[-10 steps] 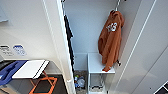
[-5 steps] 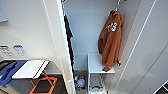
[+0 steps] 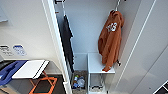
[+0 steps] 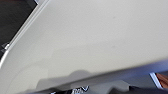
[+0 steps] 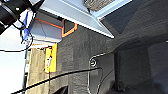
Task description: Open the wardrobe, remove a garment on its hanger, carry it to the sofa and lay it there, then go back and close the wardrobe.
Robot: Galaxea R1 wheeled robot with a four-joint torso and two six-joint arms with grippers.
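The wardrobe [image 3: 85,30] stands open in the head view, its left door [image 3: 53,37] edge-on and its right door [image 3: 147,50] swung wide. Inside on the right hangs the garment [image 3: 110,42], a burnt-orange hoodie with white letters on the chest. Its lower hem rests on a white inner shelf [image 3: 96,62]. The hanger's thin white hook [image 3: 117,5] rises above the hood toward the rail. A smooth white panel [image 4: 87,37] lies very close in the left wrist view. The sofa is out of view.
A dark garment [image 3: 67,42] hangs at the wardrobe's left side. A bin of small items [image 3: 78,80] sits on its floor. Left of the wardrobe stands a white-topped table [image 3: 30,68] on orange legs [image 3: 43,83]. Dark carpet [image 5: 82,45] and a black cable [image 5: 62,75] lie below.
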